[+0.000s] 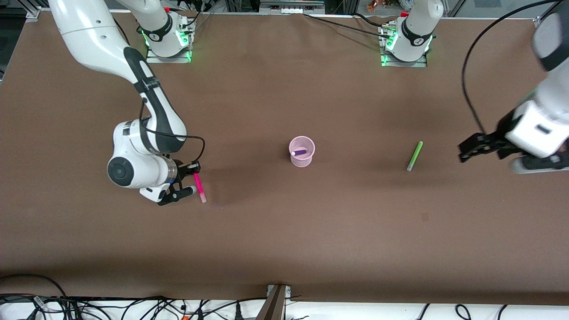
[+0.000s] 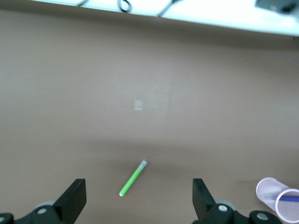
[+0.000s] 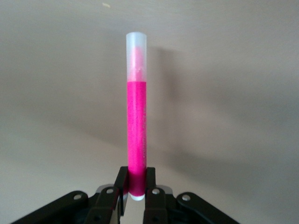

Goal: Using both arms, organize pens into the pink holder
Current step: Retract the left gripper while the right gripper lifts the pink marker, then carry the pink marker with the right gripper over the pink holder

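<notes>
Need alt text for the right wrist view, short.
The right hand is shut on one end of a magenta-pink pen, which stands upright in the picture over the brown table, its translucent pale cap at the free end. Nothing else is in view.

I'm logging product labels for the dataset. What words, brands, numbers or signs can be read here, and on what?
None can be read.
Magenta pen in the right gripper: no print shows.
Green pen, pink holder: no print shows.
Arm base rings: small dark marks, too small to read.
</notes>
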